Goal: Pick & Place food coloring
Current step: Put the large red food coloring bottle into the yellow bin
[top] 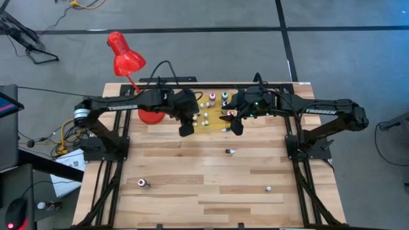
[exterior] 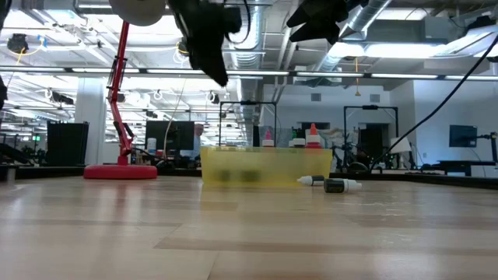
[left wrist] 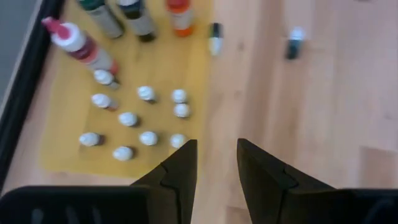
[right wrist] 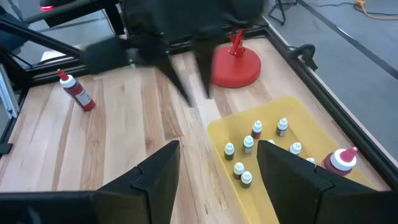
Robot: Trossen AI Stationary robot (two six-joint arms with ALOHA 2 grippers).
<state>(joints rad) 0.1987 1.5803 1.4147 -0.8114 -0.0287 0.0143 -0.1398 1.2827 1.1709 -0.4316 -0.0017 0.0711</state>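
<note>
Left end effector part-open, empty | right end effector part-open, empty | food coloring: tiny white-capped bottles on yellow mat

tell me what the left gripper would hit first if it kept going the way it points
Probably the yellow mat, near its edge. The left gripper, open and empty, hangs above the small bottles and points down at that edge. It might graze the nearest bottle, though depth is hard to judge.

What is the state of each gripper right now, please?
Left gripper: open, narrow gap, holding nothing, above the yellow mat.
Right gripper: part open, empty.
</note>
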